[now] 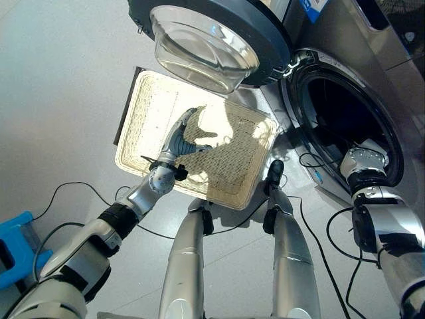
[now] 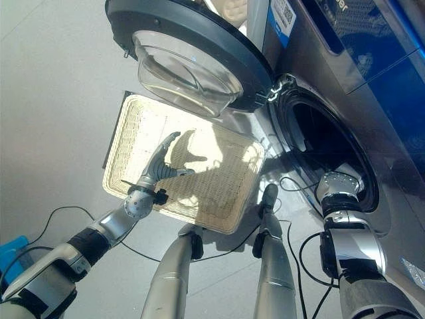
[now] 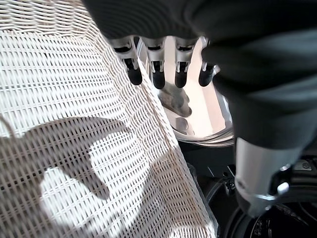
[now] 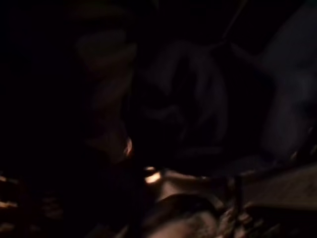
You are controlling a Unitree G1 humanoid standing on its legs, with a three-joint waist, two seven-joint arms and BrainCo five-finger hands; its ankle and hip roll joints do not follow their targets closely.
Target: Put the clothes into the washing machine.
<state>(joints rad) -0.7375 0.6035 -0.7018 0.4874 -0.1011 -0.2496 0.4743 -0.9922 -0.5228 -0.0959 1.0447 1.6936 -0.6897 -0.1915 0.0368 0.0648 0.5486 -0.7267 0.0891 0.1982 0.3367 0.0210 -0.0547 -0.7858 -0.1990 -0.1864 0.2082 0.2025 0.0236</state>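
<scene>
Our right arm reaches into the drum of the washing machine (image 1: 345, 126), with the right hand hidden past the door opening, so we cannot tell how its fingers stand. The right wrist view is very dark; it may show folds of cloth inside the drum, though we cannot be sure, so that is only our guess at where the clothes lie.

To do this step well, we judge that the hand should go deep enough that nothing hangs over the rubber seal, let go fully, and then draw straight back without dragging fabric out.

Our left hand (image 1: 180, 136) hovers above the white wicker basket (image 1: 149, 100), its fingers (image 3: 157, 74) held straight, loosely spread and grasping nothing. The basket floor beneath the fingers looks bare, with no garment on the weave we can see. Beyond the fingertips hangs the open washer door (image 2: 192, 46) with its glass bowl. If the basket is indeed finished, closing that door seems the likely job left.
</scene>
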